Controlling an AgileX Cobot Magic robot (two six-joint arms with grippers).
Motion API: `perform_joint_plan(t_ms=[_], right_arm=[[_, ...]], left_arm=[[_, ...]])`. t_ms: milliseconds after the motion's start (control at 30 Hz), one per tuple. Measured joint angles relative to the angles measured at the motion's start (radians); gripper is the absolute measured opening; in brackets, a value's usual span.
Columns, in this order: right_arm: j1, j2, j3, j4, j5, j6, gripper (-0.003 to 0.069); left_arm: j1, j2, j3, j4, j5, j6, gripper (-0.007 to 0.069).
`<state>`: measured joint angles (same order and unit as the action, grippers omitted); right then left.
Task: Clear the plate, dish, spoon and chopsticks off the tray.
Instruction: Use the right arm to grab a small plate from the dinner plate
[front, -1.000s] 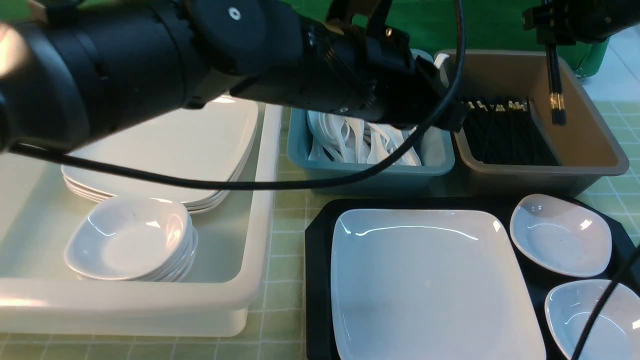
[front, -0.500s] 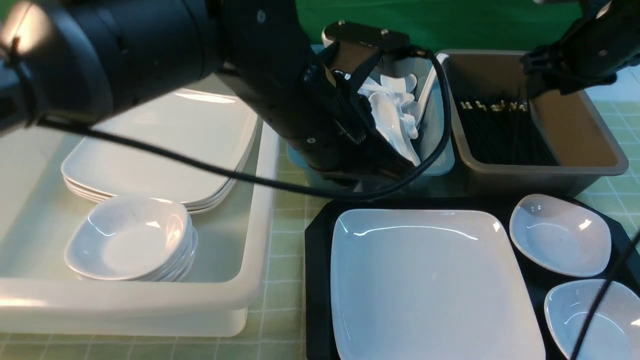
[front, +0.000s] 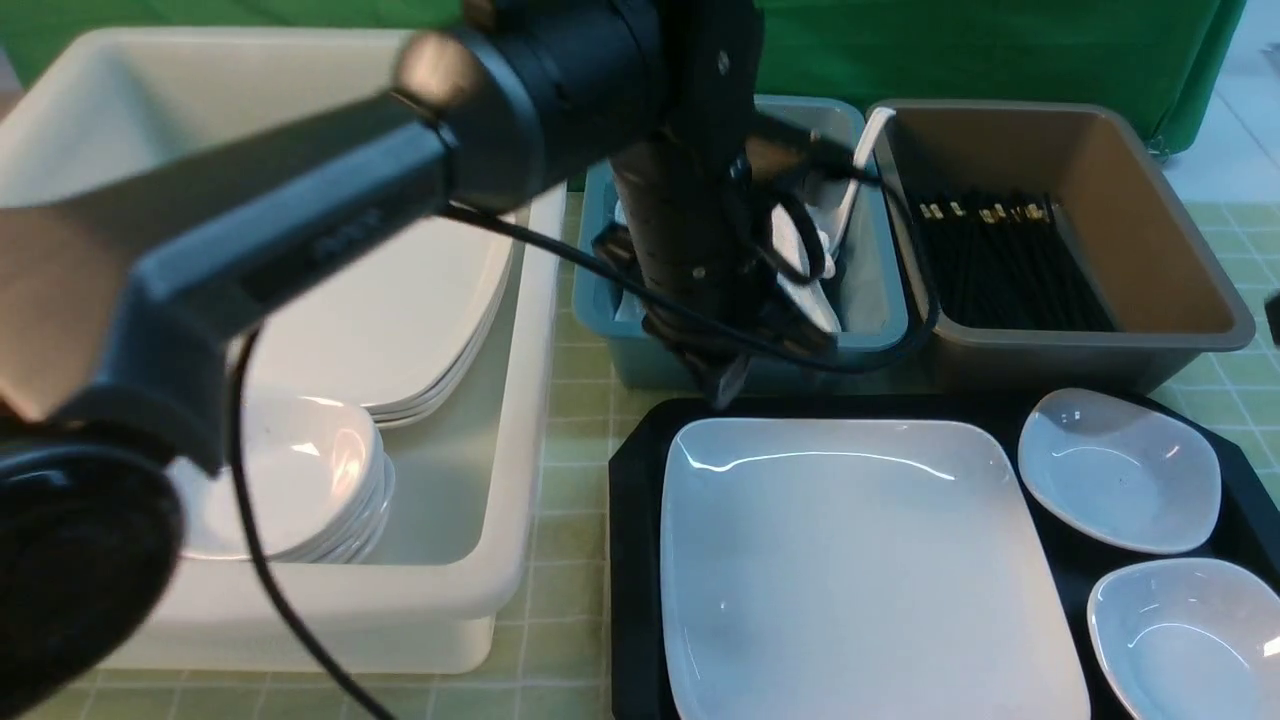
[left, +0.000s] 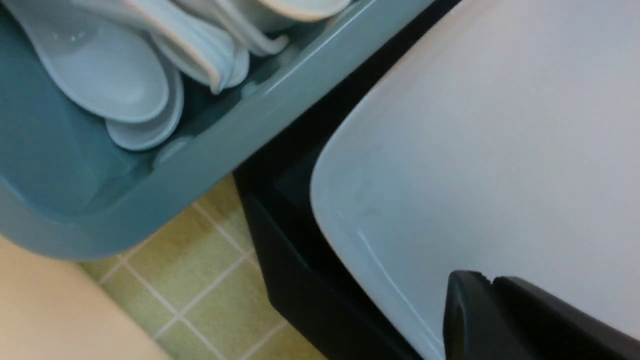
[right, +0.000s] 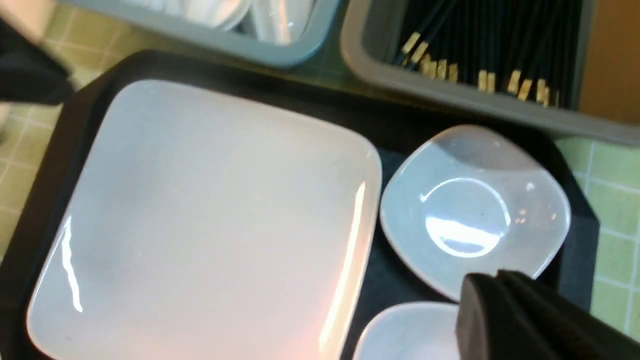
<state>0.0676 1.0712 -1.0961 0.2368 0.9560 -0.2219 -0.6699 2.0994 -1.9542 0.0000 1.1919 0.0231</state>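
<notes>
In the front view, the plate (front: 860, 570) lies on the tray (front: 635, 560), its longer side running from the tubs toward the camera. Right of the plate are two small dishes (front: 1120, 470), one nearer the camera than the other. Beyond the plate stand the teal tub (front: 640, 365) of spoons and the brown-grey tub (front: 1100, 345); the chopsticks (front: 1010, 260) in it point away from the plate. The left gripper (front: 722, 385) hangs just beyond the plate's far-left corner.

In the left wrist view, a strip of tray shows between the plate's rounded corner and the tray's edge. The left gripper's fingertips are slightly apart, holding nothing.

In the right wrist view, the right gripper (right: 492, 280) is closed and empty, over the small dishes beside the plate.
</notes>
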Motion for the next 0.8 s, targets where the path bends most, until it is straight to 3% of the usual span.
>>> perform_joint_plan(t_ms=[200, 367, 433, 500, 533, 567, 700, 800], right_arm=[[0.000, -0.145, 0.184, -0.033, 0.005, -0.021, 0.0006], [0.000, -0.111, 0.308, -0.047, 0.011, -0.026, 0.0015], [0.000, -0.067, 0.358, -0.039, 0.014, -0.030, 0.0062], [0.004, -0.008, 0.396, -0.030, 0.018, -0.033, 0.0156], [0.006, -0.002, 0.403, -0.030, 0.018, -0.033, 0.0180], [0.024, 0.030, 0.419, -0.032, 0.014, -0.036, 0.0267], [0.117, 0.106, 0.432, -0.079, -0.045, -0.020, 0.0437], [0.186, 0.162, 0.432, -0.180, -0.098, 0.076, 0.0463]], left_arm=[[-0.002, 0.050, -0.001, -0.076, 0.002, -0.001, 0.0192], [-0.041, 0.039, -0.002, -0.148, 0.017, 0.024, 0.0169], [-0.069, 0.029, -0.002, -0.171, 0.018, 0.061, 0.0108], [-0.106, 0.008, -0.002, -0.229, 0.019, 0.134, 0.0022], [-0.109, 0.008, -0.002, -0.233, 0.019, 0.134, 0.0018], [-0.136, -0.010, -0.002, -0.254, 0.020, 0.170, -0.0001], [-0.168, -0.068, -0.002, -0.266, 0.021, 0.198, -0.0015], [-0.169, -0.124, -0.002, -0.265, 0.022, 0.202, -0.0017]])
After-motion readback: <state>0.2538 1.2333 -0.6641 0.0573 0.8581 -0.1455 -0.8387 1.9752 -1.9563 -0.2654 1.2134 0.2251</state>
